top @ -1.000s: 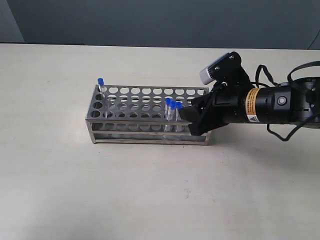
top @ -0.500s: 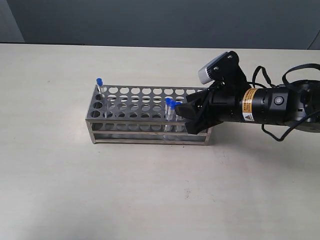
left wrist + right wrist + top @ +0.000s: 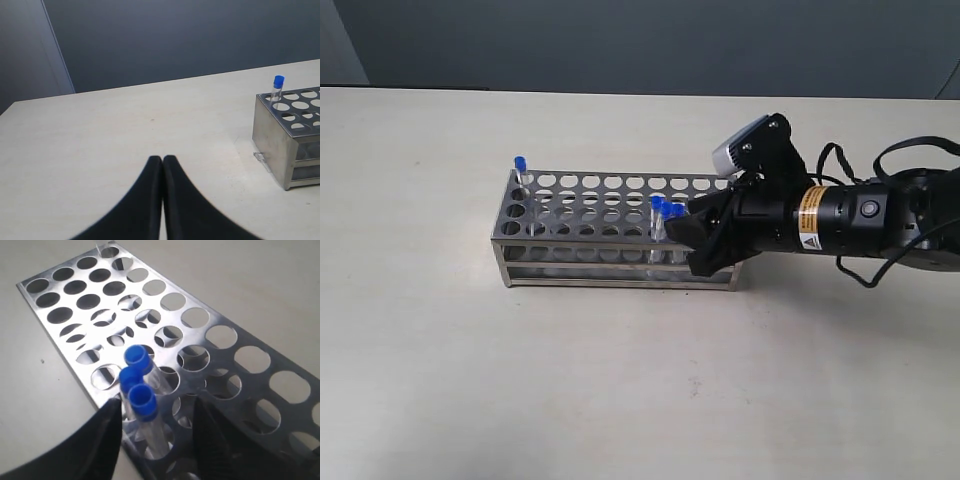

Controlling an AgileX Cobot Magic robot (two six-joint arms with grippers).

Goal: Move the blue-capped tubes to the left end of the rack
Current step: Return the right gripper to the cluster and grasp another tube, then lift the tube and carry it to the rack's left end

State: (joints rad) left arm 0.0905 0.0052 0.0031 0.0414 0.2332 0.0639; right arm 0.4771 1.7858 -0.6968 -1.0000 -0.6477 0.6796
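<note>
The right end effector (image 3: 156, 409) is spread, its fingers (image 3: 107, 440) flanking the nearest of three thin clear blue-capped plastic tubes (image 3: 141, 396) in the rectangular silvery steel rack (image 3: 570, 243), toward its right end. A fourth tube (image 3: 521, 163) stands in the rack's far left corner. The left end effector (image 3: 163, 165) is pressed together.

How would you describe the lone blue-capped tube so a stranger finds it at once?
Find the steel rack on the table. At its left end, in the back corner hole, one blue-capped tube stands upright. It is alone; the other three tubes cluster near the right gripper.
</note>
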